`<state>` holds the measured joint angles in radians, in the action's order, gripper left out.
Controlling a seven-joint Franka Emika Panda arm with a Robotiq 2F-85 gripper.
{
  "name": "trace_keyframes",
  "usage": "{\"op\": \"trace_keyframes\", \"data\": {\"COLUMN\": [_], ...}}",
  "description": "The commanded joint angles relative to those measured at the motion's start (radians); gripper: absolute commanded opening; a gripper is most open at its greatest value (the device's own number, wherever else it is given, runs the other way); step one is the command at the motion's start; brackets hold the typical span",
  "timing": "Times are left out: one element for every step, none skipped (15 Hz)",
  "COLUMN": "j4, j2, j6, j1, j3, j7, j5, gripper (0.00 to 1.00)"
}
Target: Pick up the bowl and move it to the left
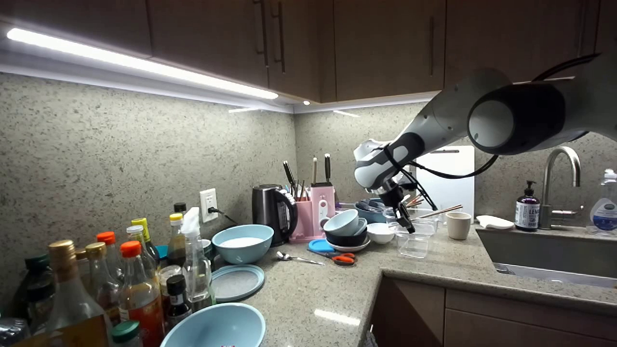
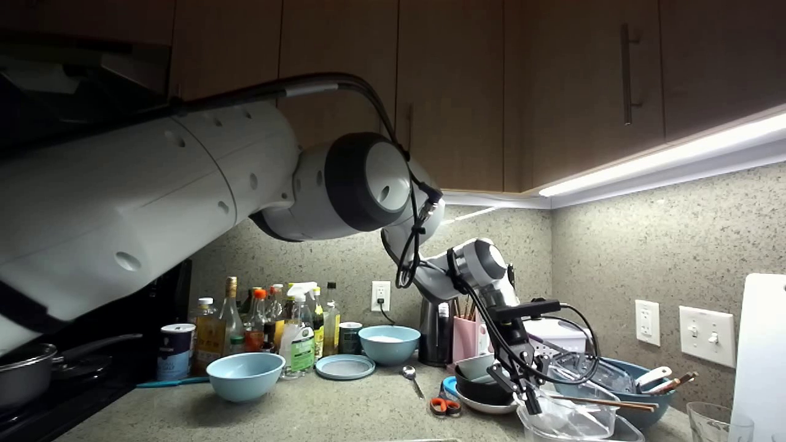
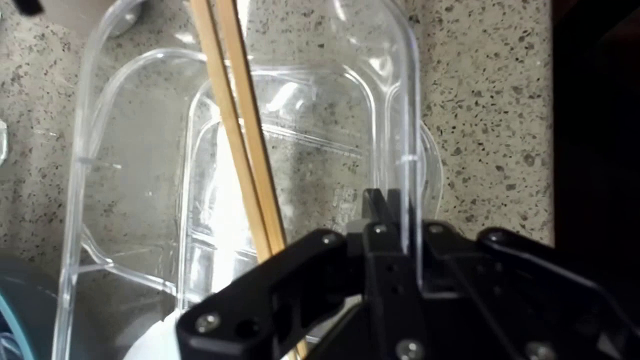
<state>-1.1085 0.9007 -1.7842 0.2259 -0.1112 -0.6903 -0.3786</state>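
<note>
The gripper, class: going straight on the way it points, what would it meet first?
Most likely the clear plastic container: in the wrist view its rim overlaps the gripper, though depth, and so any contact, is unclear.

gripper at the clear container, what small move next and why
Probably a slow, slight lift: the gripper looks closed on the side wall of the clear container, but how firmly is unclear, and chopsticks lying across it could slide.

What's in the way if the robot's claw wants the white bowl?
A clear plastic box and the chopsticks lying across it. In the wrist view, both come between the gripper and what shows of the white bowl.
</note>
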Motion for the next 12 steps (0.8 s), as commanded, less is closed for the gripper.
{"op": "trace_keyframes", "data": {"j4": [-0.031,-0.048,-0.059,-0.074,-0.086,-0.101,-0.113,-0.129,-0.144,-0.158,-0.172,-0.186], "j2": [-0.029,-0.046,-0.057,-0.074,-0.089,-0.107,-0.122,-0.141,-0.159,-0.175,-0.191,-0.203], "j6": [-0.013,-0.010,-0.010,-0.007,-0.004,-0.010,-0.015,-0.025,-0.030,-0.035,-0.035,-0.032], "j1": [-0.033,-0.046,-0.057,-0.071,-0.084,-0.096,-0.107,-0.118,-0.129,-0.143,-0.162,-0.182], "j3": [-0.031,-0.039,-0.044,-0.050,-0.053,-0.053,-0.051,-0.045,-0.038,-0.032,-0.024,-0.019], "j7": [0.106,0.137,0.167,0.196,0.218,0.232,0.237,0.230,0.214,0.206,0.193,0.189], "j5": [-0.019,-0.031,-0.041,-0.053,-0.067,-0.079,-0.090,-0.104,-0.118,-0.131,-0.150,-0.170], "gripper": [0.05,0.05,0.05,0.05,0.05,0.05,0.05,0.05,0.05,0.05,0.05,0.05]}}
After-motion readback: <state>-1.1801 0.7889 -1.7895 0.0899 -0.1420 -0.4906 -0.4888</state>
